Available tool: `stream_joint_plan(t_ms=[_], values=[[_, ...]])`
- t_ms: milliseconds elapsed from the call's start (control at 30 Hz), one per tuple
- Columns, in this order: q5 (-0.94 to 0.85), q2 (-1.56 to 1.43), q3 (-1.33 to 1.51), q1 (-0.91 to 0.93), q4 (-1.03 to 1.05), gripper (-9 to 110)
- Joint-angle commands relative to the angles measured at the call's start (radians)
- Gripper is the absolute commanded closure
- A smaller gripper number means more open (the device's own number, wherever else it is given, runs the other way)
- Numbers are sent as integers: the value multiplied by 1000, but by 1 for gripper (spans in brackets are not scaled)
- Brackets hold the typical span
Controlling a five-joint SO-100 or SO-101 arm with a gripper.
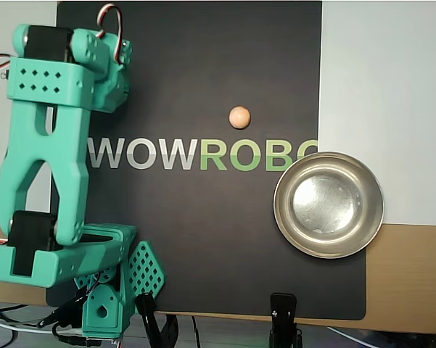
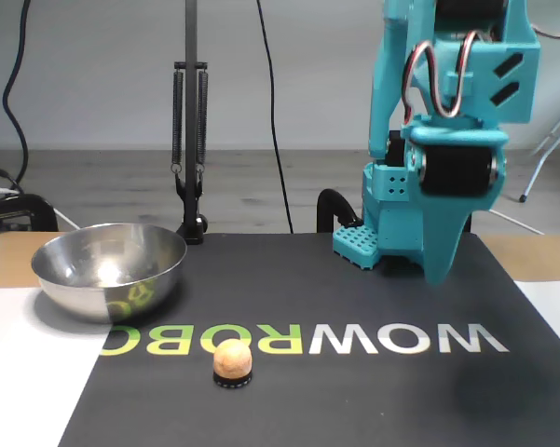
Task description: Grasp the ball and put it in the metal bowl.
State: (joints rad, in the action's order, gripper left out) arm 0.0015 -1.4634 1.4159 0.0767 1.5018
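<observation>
In the overhead view, the teal arm (image 1: pixel 47 152) stretches up the left side of the black mat (image 1: pixel 196 239), its gripper end (image 1: pixel 105 61) near the mat's top left corner; whether the jaws are apart or closed cannot be told, and nothing is seen in them. Further right, the ball (image 1: pixel 239 117) sits on the mat just above the "WOWROBO" lettering (image 1: pixel 203 154), well apart from the arm. Rightmost, the metal bowl (image 1: pixel 328 204) stands empty on the mat's right edge.
</observation>
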Motion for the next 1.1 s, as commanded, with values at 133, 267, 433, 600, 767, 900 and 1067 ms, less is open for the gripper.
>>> stream_joint_plan(t_ms=[133, 267, 433, 600, 767, 900, 1067], values=[[-5, -2, -43, 8, -3, 100], [-5, -2, -43, 8, -3, 100], [-5, -2, -43, 17, -3, 100], [-5, -12, -37, 32, -5, 100], [-5, -15, -34, 35, 3, 101], [-5, -8, -31, 34, 6, 101], [-5, 0, -29, 37, 0, 101]])
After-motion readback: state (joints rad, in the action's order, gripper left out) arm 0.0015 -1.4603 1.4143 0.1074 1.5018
